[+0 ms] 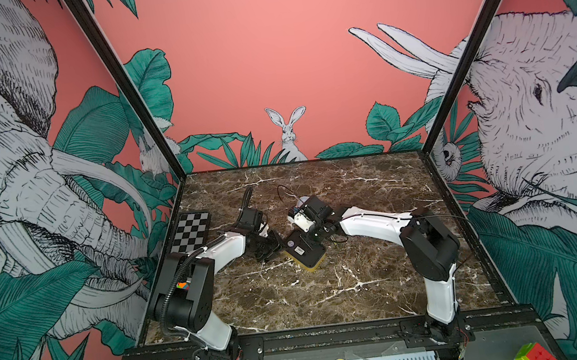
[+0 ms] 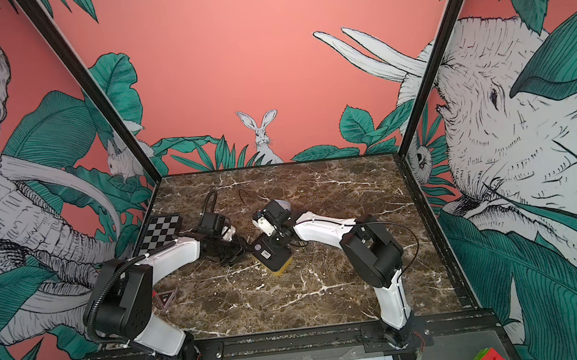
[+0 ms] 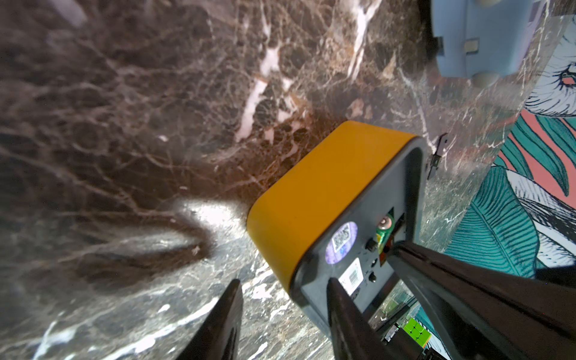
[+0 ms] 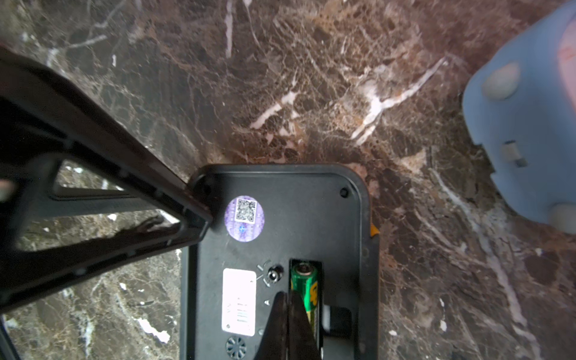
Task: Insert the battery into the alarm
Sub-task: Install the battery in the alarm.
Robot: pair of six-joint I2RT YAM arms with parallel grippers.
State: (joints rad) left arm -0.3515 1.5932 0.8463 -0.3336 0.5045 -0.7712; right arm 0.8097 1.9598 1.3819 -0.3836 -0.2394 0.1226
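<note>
Already the green battery (image 4: 307, 280) lies in the open bay of the alarm (image 4: 296, 212) — which rests face down on the marble table (image 4: 311, 78), so its black back and the bay look up. The right gripper (image 4: 288, 311), fingers pressed together, sets its tips on the battery, likely to seat it fully. The left gripper (image 3: 283, 283), fingers apart, has one finger at the alarm's corner — probably bracing it against sliding.
</note>
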